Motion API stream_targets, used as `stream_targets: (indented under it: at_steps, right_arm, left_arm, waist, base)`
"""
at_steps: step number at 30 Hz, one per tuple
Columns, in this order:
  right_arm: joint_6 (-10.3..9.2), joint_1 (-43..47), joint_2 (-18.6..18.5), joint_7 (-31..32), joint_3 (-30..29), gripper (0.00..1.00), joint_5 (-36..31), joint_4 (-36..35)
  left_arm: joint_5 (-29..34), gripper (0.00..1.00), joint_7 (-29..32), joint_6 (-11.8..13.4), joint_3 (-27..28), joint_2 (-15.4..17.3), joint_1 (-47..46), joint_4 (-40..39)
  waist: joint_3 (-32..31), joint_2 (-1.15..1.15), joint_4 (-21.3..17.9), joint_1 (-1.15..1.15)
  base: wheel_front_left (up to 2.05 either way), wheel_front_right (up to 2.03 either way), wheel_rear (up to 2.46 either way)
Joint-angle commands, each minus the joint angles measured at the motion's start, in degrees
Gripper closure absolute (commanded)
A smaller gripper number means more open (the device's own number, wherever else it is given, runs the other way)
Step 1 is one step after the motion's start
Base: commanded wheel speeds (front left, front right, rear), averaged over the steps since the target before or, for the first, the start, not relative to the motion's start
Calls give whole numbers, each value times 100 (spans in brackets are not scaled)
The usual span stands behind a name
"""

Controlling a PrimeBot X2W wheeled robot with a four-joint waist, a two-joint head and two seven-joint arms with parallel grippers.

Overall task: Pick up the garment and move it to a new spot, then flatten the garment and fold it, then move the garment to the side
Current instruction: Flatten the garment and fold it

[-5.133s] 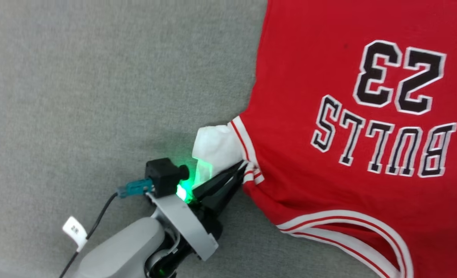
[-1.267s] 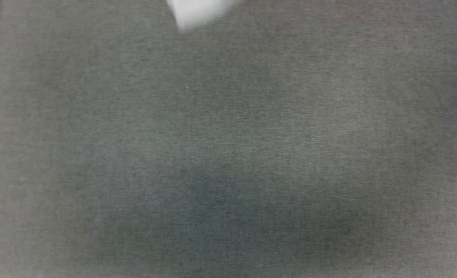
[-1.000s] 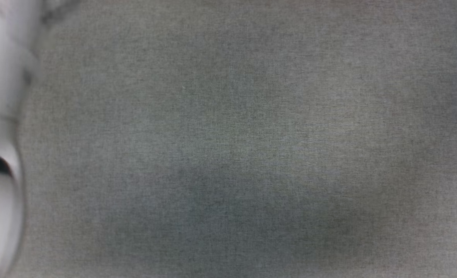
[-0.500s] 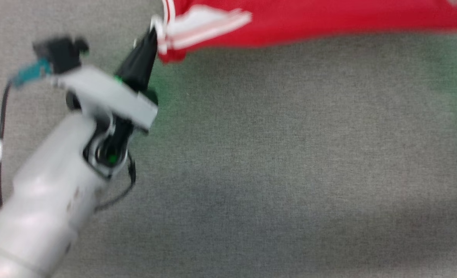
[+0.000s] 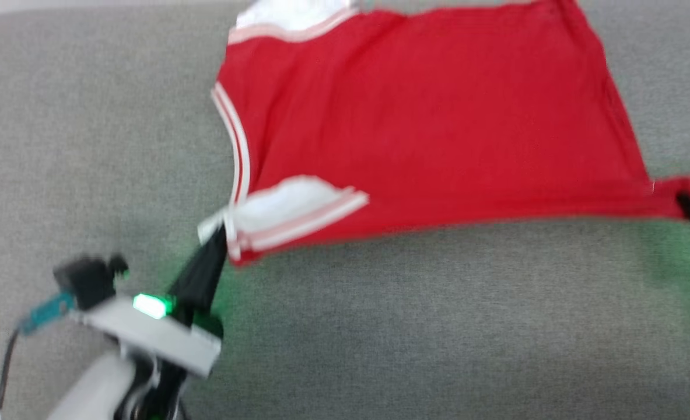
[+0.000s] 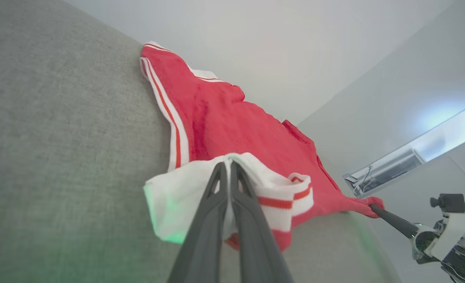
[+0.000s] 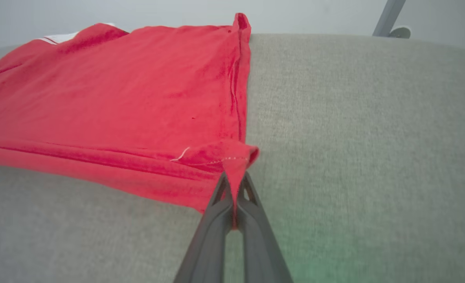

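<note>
Two tools are gripping one red shirt right now, and it is spreading across the grey bench from the centre of the head view up toward 12 o'clock, plain red face up. The left tool is reaching in from 8 o'clock, its dark fingers pressed together and clamping the white sleeve at the shirt's near left corner. The red-and-white striped cuff is folding over just beside the tips. A green light is glowing on that wrist.

Over at 3 o'clock, the right tool is poking in from the picture's edge. It too is closed tight, pinching the red hem corner. Between the two grips the near edge is running in a nearly straight line, pulled taut.

From the left wrist, the fingers are squeezing white fabric between them. The sleeve is bunching around the tips, and the striped neckline trim is running away toward 11 o'clock.

From the right wrist, a pinch of red cloth is sitting between the shut fingers. The bottom hem is running straight off toward 12 o'clock, lying flat on the bench. The far part of the shirt is resting on the bench, and the near edge is looking slightly raised.
</note>
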Motion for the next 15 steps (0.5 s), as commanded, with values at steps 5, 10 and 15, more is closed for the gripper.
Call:
stream_targets:
  at_steps: [5,10,15]
  right_arm:
    - [-16,985,4,247,-658,100,-112,-608]
    - [-15,2126,247,739,-1704,100,-467,-1601]
    - [-13,2472,724,1284,-2458,100,-902,-2423]
  left_arm:
    - [319,100,-24,-10,137,287,846,-487]
    - [498,100,-24,45,260,486,1548,-1170]
    - [579,100,-19,78,376,470,1469,-1522]
  waist:
    - [-167,0,-69,0]
    - [-181,0,-60,0]
    - [-158,0,-23,0]
  base:
    - [0,0,0]
    - [0,0,0]
    - [0,0,0]
